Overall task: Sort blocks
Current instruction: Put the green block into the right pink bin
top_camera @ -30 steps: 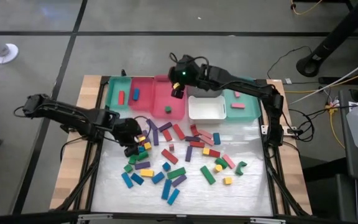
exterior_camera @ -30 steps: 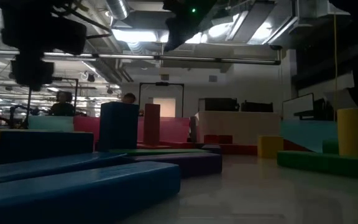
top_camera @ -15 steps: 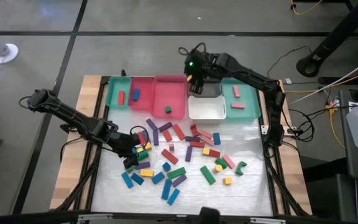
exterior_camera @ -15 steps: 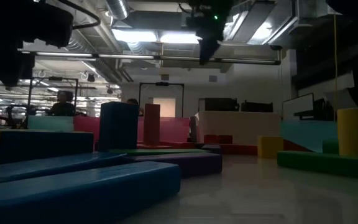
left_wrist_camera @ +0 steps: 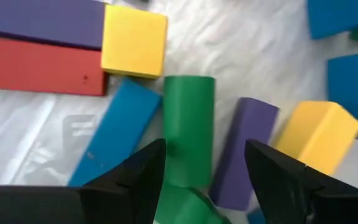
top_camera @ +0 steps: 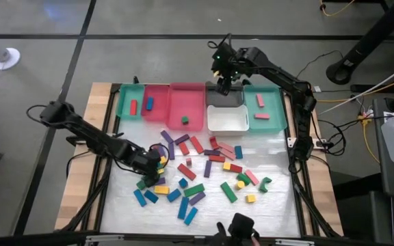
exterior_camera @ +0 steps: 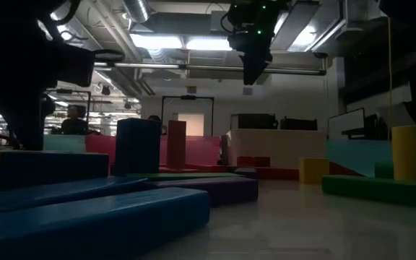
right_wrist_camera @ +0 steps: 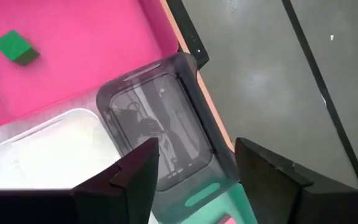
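Green is what sits at the middle of the left wrist view: a smooth round-ended block [left_wrist_camera: 188, 127] lies between the spread fingers of the left tool [top_camera: 157, 162], which has dropped into the loose pile of blocks [top_camera: 197, 171] on the worktop [top_camera: 279, 205] since a second ago. Its jaws stand open around the piece without closing on it, so we judge a pick is about to start.

Meanwhile the right tool [top_camera: 222, 80] has swung away from the pink tray [top_camera: 193, 102], where one green cube [top_camera: 185, 120] sits, and now hangs open and empty above the dark translucent tray [right_wrist_camera: 151, 134]. We read that as one drop finished.

Most blocks are matte, hard-edged bars and cubes. They lie on a crinkled white sheet. All trays are shallow, round-cornered plastic.
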